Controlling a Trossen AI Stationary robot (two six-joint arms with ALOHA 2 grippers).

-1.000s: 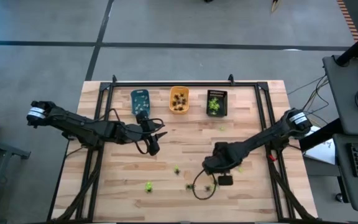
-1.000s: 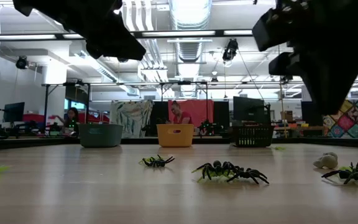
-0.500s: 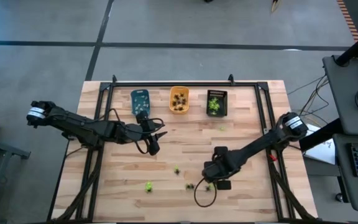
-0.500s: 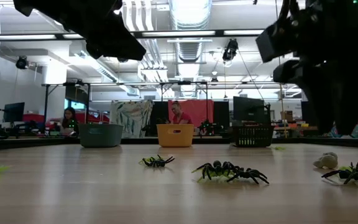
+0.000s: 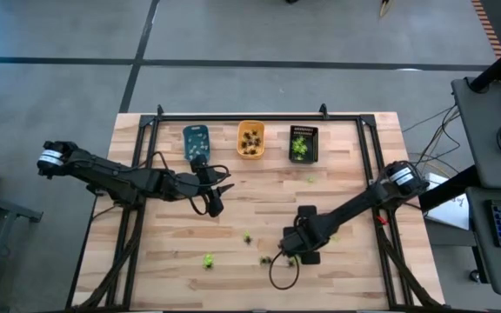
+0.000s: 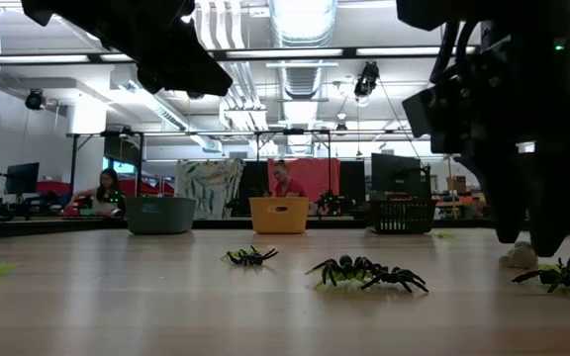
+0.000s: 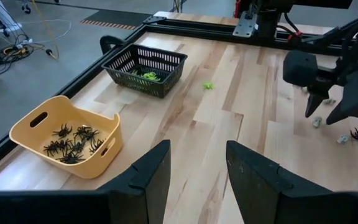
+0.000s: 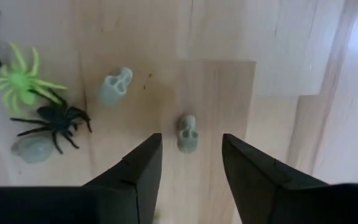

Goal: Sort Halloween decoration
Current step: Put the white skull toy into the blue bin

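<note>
My right gripper (image 5: 289,253) points down, open, low over the near middle of the table. A pale skull-like figure (image 8: 188,132) lies on the wood between its two fingers, untouched. Beside it lie another pale figure (image 8: 115,86), a black spider (image 8: 53,121) and a yellow-green spider (image 8: 17,78). The low view shows this gripper (image 6: 527,235) just above a pale figure (image 6: 519,255). My left gripper (image 7: 197,168) waits open, raised at the table's left middle (image 5: 220,187), with nothing between its fingers.
Three small trays stand in a row at the far edge: blue (image 5: 196,141), orange (image 5: 250,139) with black spiders, black (image 5: 303,143) with green ones. Loose figures lie on the wood: a green one (image 5: 208,260), a black spider (image 5: 248,238), another green one (image 7: 208,85).
My right gripper has sunk toward the table, ending over the pale figures. Its fingers have spread apart on the way down. No figure has moved.
</note>
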